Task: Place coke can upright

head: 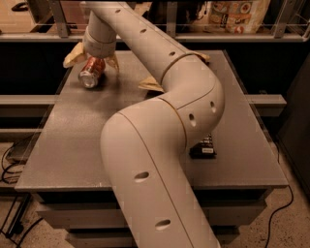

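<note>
The coke can (90,72) is orange-red with a silver end facing me. It lies tilted on its side at the far left of the grey table (72,140). My gripper (92,60) hangs right over it from the pale arm. The tan fingers (72,55) are spread to either side of the can, with a gap between each finger and the can. The can's far end is hidden under the wrist.
A tan chip bag (149,84) shows from behind my arm in the middle of the table, mostly hidden. A small dark object (203,147) lies at the right front. A shelf rail with a printed package (237,12) runs behind the table. Cables lie on the floor.
</note>
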Robot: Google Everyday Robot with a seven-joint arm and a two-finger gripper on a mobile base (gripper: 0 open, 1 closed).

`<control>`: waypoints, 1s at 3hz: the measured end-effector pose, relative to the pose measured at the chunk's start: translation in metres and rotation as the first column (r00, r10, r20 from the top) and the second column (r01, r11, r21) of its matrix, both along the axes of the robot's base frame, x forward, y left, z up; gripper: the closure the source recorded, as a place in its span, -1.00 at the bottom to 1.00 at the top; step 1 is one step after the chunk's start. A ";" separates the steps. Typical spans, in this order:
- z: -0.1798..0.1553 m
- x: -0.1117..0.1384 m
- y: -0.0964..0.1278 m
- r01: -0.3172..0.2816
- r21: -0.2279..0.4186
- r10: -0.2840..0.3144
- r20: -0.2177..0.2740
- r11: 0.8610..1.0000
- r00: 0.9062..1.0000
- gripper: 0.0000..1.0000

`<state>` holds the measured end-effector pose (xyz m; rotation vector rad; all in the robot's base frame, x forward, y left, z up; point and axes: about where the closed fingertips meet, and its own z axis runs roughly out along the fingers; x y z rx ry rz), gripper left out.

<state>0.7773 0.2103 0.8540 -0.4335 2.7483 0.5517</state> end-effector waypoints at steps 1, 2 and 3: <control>-0.003 0.001 0.000 0.011 0.003 -0.011 -0.012 1.000 1.000 -0.20; 0.004 0.001 0.000 0.017 -0.015 -0.017 0.007 1.000 1.000 0.26; 0.017 -0.002 0.000 0.006 -0.028 -0.005 0.039 1.000 0.999 0.73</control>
